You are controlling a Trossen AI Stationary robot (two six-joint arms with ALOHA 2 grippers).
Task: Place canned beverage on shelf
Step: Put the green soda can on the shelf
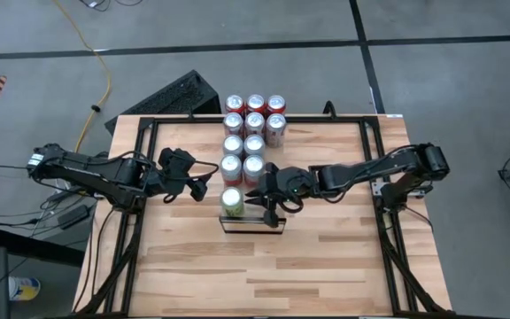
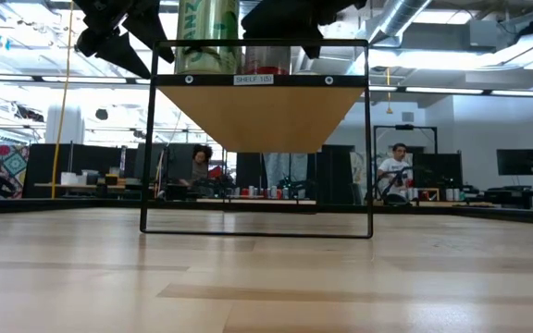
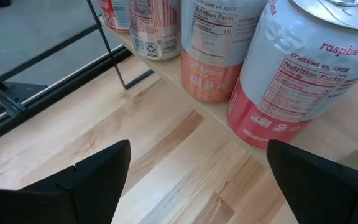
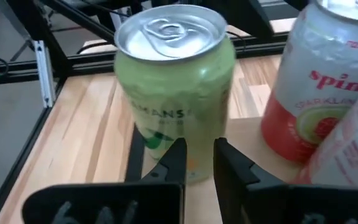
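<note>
Now, you have one green can upright on the shelf, just ahead of the right gripper, whose fingers are nearly closed on nothing. Ten red cans stand behind. Your left gripper gapes wide, empty, beside them.

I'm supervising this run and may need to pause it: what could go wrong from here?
The right gripper, fingers nearly shut and empty, sits close beside the green can on the shelf; pulling back carelessly could tip it. The open left gripper is near the raspberry cans and could nudge that tight row.
</note>
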